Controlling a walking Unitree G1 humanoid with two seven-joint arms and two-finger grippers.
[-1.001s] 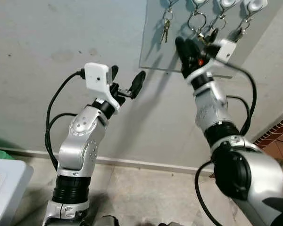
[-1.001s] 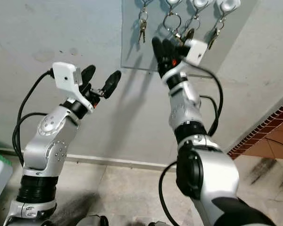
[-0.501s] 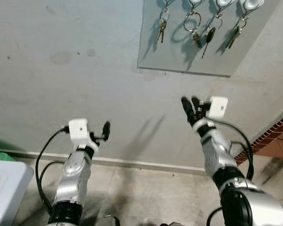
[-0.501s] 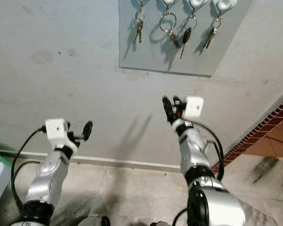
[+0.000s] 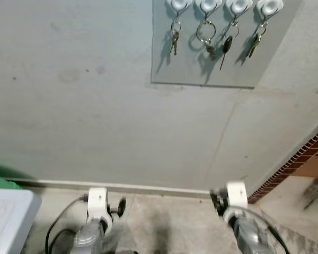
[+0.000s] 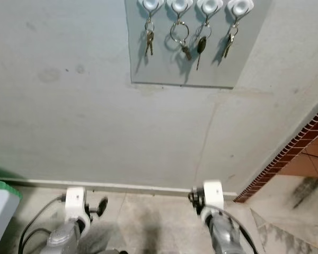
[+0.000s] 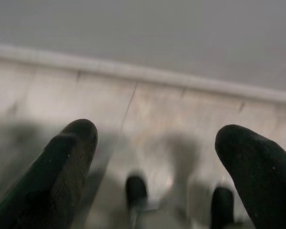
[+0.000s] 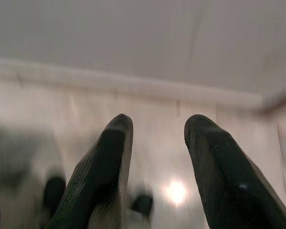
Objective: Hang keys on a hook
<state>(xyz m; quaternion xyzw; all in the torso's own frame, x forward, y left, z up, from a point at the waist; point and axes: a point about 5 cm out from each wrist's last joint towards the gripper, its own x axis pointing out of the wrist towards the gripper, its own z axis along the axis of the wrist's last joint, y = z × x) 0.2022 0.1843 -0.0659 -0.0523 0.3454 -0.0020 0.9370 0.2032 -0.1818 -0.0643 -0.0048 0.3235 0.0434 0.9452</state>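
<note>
Both arms are coming down from the board (image 5: 201,79); keys (image 5: 224,46) are hanging. Left gripper (image 7: 157,152) and right gripper (image 8: 155,143) are staying spread, empty; lower quickly.

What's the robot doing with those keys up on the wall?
Nothing right now. Four sets of keys hang on the white hooks of the grey board on the wall, including a black key on the third hook. So the hanging looks done. Both arms are down low near the floor: the left hand and the right hand are open, hold nothing, and point at the floor tiles by the skirting board.
</note>
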